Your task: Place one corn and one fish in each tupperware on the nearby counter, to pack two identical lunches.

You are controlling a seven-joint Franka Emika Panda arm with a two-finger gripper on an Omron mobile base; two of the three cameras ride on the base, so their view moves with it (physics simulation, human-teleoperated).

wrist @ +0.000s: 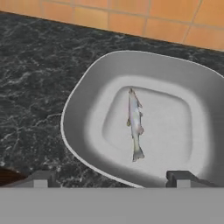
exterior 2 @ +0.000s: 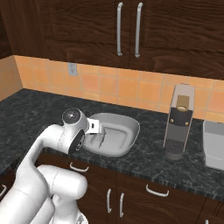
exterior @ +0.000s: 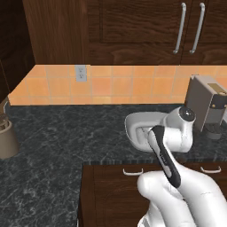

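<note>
Now | gripper [wrist: 109,179] spread, empty | fish [wrist: 135,126] lies inside tupperware [wrist: 83,109] | tupperware's right rim cut off

Beyond the jaws, a silvery, slick fish [wrist: 135,124] in a smooth matt grey tub [wrist: 87,100]; glossy black marbled table [wrist: 35,65] around.

A boxy grey coffee machine [exterior 2: 178,122] stands upright toward the right, near the orange tiled backsplash [exterior 2: 131,89]. Just right of it, at the picture's edge, sits a grey tupperware [exterior 2: 214,144]. A white wall outlet [exterior: 80,73] is set in the tiles to the left. Dark wood upper cabinets [exterior 2: 175,30] carry two silver handles [exterior 2: 129,29]. At the far left stands a tan jar [exterior: 6,139].
</note>
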